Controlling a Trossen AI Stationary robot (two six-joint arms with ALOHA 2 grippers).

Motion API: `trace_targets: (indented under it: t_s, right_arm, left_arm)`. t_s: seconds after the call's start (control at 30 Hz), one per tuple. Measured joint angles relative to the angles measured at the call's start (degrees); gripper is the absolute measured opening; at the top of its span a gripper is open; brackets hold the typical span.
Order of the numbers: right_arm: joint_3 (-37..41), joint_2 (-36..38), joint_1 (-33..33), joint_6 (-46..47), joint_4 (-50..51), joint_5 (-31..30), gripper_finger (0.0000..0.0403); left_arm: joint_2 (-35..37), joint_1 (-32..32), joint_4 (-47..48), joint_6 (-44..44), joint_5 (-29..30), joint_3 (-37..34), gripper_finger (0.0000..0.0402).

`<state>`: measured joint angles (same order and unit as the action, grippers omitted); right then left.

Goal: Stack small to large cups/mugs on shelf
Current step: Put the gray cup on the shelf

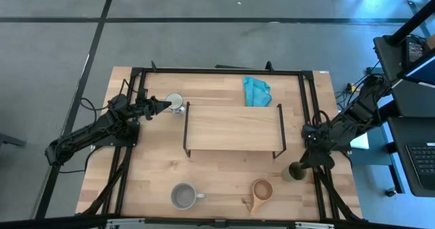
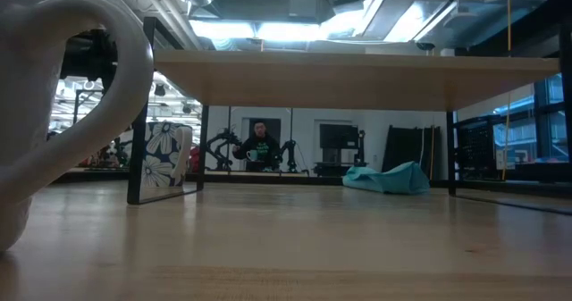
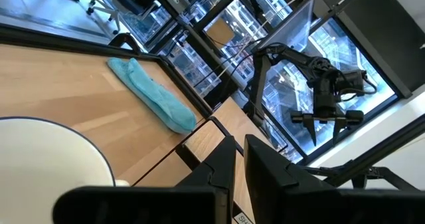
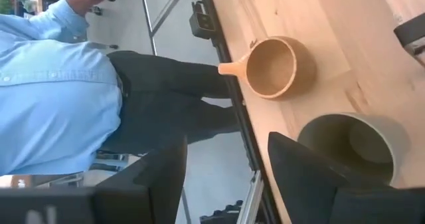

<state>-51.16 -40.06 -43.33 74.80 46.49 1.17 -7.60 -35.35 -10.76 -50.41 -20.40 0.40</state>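
beside white cup (image 1: 175, 102) | left gripper (image 1: 163, 107) narrow | right gripper (image 1: 304, 166) wide, olive-green cup (image 1: 296, 172)

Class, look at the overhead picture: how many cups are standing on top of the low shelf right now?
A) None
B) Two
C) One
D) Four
A. The shelf top is bare: the white cup stands beside its end, while the grey mug, wooden cup and olive-green cup are on the table.
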Motion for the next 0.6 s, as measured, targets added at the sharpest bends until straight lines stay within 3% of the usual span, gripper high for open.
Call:
trace_targets:
  t_s: [0.2, 0.37, 0.5, 0.6]
  right_arm:
    - [0.00, -0.06, 0.00, 4.74, -2.60, -2.35, 0.0213]
    - [-0.02, -0.06, 0.00, 14.65, -7.41, -12.46, 0.0213]
    - [-0.02, -0.04, 0.00, 15.71, -8.26, -19.96, 0.0213]
    - [-0.02, -0.04, 0.00, 15.80, -8.05, -21.73, 0.0213]
  left_arm:
    - [0.00, 0.00, -0.02, 0.00, 0.00, 0.00, 0.0027]
    - [0.00, 0.00, -0.02, 0.00, 0.00, 0.02, 0.0027]
    - [0.01, 0.01, -0.02, 0.00, 0.00, 0.01, 0.0027]
    - [0.00, 0.00, -0.02, 0.00, 0.00, 0.02, 0.0027]
